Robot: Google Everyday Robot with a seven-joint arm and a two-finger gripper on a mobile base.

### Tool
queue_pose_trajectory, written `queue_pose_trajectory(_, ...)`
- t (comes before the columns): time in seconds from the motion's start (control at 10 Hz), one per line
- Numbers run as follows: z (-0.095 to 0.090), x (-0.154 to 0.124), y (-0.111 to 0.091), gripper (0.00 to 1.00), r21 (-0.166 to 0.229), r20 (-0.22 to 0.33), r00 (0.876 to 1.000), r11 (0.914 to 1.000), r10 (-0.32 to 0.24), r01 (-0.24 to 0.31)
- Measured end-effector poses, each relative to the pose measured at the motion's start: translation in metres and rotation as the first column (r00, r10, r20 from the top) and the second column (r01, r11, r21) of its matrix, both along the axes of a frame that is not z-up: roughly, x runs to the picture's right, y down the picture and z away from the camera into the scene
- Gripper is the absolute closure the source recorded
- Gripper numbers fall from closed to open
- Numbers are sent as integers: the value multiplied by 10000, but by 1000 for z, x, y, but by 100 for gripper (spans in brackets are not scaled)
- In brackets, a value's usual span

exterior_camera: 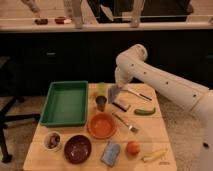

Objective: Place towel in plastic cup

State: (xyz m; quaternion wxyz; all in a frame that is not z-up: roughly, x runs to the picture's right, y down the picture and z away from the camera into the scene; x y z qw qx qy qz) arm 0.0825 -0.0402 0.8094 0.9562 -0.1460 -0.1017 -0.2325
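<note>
Small grey-blue limp towel point(114, 94) hanging near the far edge of the wooden bench point(150, 131), pinched by the white arm's gripper point(118, 87), just right of the pale yellow-green translucent plastic cup point(102, 88), small dark metal cup point(101, 103) in front, green rectangular tray point(65, 102) filling the far-left corner, bare wood toward the right edge.

Looks like an office kitchenette used for robot testing: a long counter point(150, 25) over dark cabinets point(55, 55), plus a wooden table point(155, 131) with an orange bowl point(101, 125) and a fork point(125, 122). The gripper point(118, 86) hangs over the table's back edge, gripping the towel point(113, 95).
</note>
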Motion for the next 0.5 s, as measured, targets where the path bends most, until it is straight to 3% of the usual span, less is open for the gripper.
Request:
queue_pose_trajectory(0.2, 14, -1, -8, 100, 88, 47, 9995, 9994, 321, -321)
queue_pose_trajectory(0.5, 17, 7, -17, 100, 688, -60, 9941, 9918, 1086, -1079)
